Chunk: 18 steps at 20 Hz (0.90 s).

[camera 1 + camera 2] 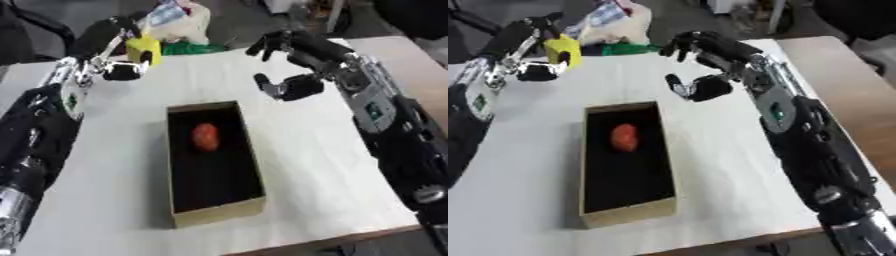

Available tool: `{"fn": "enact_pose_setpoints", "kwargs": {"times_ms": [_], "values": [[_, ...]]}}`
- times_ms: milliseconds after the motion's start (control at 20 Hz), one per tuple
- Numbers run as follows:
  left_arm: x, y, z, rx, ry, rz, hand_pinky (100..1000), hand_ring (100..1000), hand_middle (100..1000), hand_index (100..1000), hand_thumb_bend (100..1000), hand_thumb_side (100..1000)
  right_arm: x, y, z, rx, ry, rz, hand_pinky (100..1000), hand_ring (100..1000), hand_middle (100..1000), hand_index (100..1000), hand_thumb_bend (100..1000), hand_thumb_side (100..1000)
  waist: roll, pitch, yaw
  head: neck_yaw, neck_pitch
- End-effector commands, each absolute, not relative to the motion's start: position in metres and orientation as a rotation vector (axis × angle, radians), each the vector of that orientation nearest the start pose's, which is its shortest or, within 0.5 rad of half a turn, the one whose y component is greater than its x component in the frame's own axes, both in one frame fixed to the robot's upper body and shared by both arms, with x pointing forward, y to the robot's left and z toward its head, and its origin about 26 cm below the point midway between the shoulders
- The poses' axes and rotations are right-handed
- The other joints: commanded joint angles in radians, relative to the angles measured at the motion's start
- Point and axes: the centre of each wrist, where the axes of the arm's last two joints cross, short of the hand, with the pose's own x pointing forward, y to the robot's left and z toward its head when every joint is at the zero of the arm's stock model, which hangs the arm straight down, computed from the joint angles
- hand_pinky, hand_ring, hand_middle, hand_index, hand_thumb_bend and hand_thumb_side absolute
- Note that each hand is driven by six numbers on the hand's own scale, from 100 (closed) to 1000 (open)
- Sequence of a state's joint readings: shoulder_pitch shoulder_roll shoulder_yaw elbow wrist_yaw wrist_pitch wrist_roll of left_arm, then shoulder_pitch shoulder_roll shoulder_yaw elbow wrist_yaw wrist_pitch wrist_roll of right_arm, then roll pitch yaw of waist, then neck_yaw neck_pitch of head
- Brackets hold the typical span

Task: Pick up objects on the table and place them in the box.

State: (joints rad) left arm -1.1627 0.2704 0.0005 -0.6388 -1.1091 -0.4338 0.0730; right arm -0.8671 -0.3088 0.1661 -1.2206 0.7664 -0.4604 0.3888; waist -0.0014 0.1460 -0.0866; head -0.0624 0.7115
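Beyond the box (214,212), the left hand (118,47) curls round a partly hidden yellow object (144,50), the right hand (293,65) hangs spread, and a blurred red object (206,136) lies inside.

Looks like a robotics lab or test workspace rather than a home: a plain pale desk (315,165) carrying just one open cardboard box (213,161), both robot arms reaching over it, grey bare floor (229,20) beyond the desk's far edge, and some bags (185,22) dumped on that floor just past the desk
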Motion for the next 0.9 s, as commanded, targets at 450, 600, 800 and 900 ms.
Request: {"fn": "enact_pose_setpoints", "kwargs": {"times_ms": [450, 600, 800, 900], "values": [[0.492, 0.202, 0.235, 0.773, -2.163, -1.770, 466, 401, 444, 1000, 100, 100, 0.443, -0.211, 0.236, 0.936, 2.683, -2.178, 807, 704, 758, 863, 100, 379, 0.001, -0.053, 0.031, -0.021, 0.013], [0.486, 0.186, 0.225, 0.678, -2.171, -1.882, 472, 406, 445, 1000, 100, 100, 0.439, -0.206, 0.246, 0.918, 2.698, -2.111, 807, 703, 757, 862, 100, 355, -0.005, -0.061, 0.034, -0.022, 0.013], [0.478, 0.154, 0.212, 0.533, -2.192, -2.016, 477, 412, 452, 1000, 100, 100, 0.437, -0.199, 0.252, 0.899, 2.718, -2.060, 805, 700, 755, 860, 100, 347, -0.011, -0.066, 0.032, -0.025, 0.012], [0.473, 0.137, 0.206, 0.464, -2.207, -2.070, 478, 413, 453, 1000, 100, 100, 0.437, -0.197, 0.251, 0.888, 2.720, -2.062, 805, 700, 755, 860, 100, 351, -0.014, -0.066, 0.030, -0.026, 0.012]]}}
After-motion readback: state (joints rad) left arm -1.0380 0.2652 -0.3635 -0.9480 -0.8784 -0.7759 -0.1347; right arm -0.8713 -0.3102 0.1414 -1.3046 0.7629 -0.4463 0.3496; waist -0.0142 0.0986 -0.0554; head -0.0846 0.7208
